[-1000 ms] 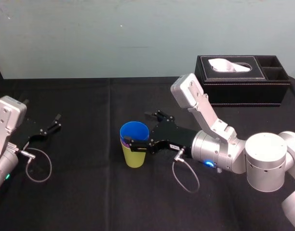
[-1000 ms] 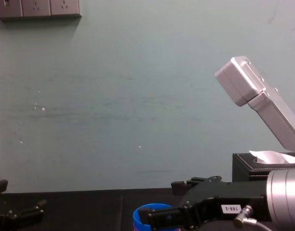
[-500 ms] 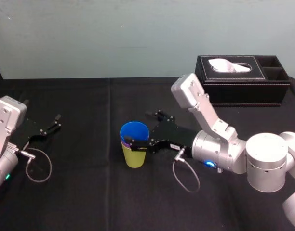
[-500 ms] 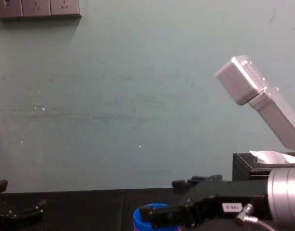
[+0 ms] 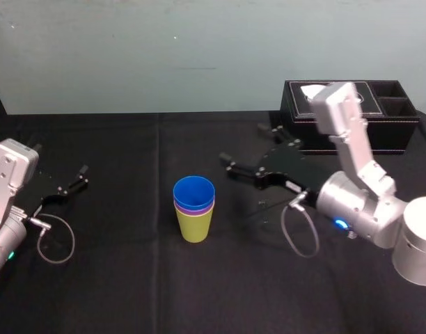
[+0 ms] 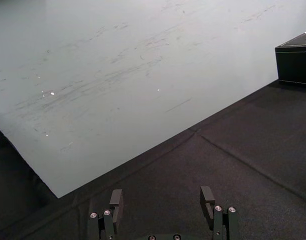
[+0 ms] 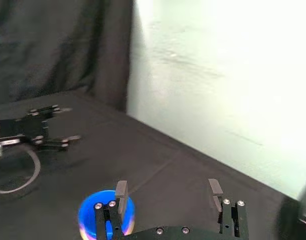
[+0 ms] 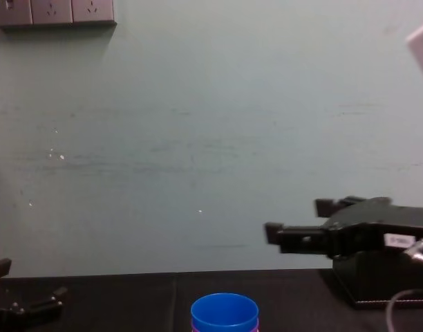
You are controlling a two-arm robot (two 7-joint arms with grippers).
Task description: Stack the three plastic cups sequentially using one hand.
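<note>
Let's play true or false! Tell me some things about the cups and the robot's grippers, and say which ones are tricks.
1. The blue cup is the top one in the stack. True.
2. The right gripper is holding the cups. False: its jaws are open and it is off to the side, touching no cup.
3. The purple cup stands by itself. False: it sits between the blue cup and the yellow-green cup.
4. The left gripper has open jaws. True.

Silver-grey right arm (image 5: 359, 202), black right gripper (image 5: 243, 143) bearing small white label (image 8: 398, 240)
</note>
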